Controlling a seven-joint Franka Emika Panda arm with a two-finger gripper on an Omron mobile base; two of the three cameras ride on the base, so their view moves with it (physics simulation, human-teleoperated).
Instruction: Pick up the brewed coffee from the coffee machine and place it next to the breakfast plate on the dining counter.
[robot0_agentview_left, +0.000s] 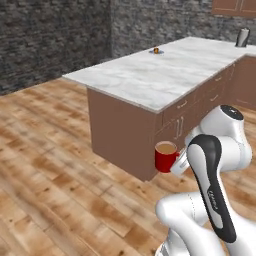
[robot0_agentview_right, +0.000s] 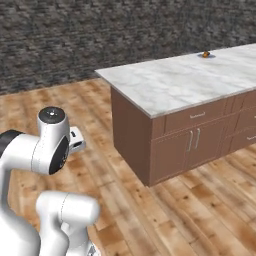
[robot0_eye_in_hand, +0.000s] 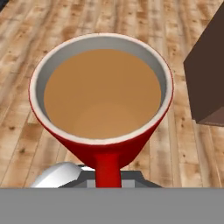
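Wood-plank flooring spreads around a long white marble dining counter on a brown cabinet base, with a dark stone wall behind it. Far along that counter sits the breakfast plate, small at this range, with something orange-brown on it; in the right base view it shows near the slab's far edge. A dark upright item stands at the far right end of the slab, too small to name.

The brewed coffee is off any surface: the red mug hangs in the air beside the counter's near corner, below the level of the marble top and over the floor. In the hand view the mug sits upright, light brown liquid level inside, its handle running straight down toward the tool. The tool is closed on the mug's handle; the fingertips themselves are hidden behind it.

By my reading, the pick-up is done and the carry is in hand; placing has not begun. The plate is well apart from the mug, so the next move calls for bringing the mug closer along the counter, lifting it above the marble edge, keeping it level so nothing spills, and then lowering it onto bare marble just beside the plate without touching it.
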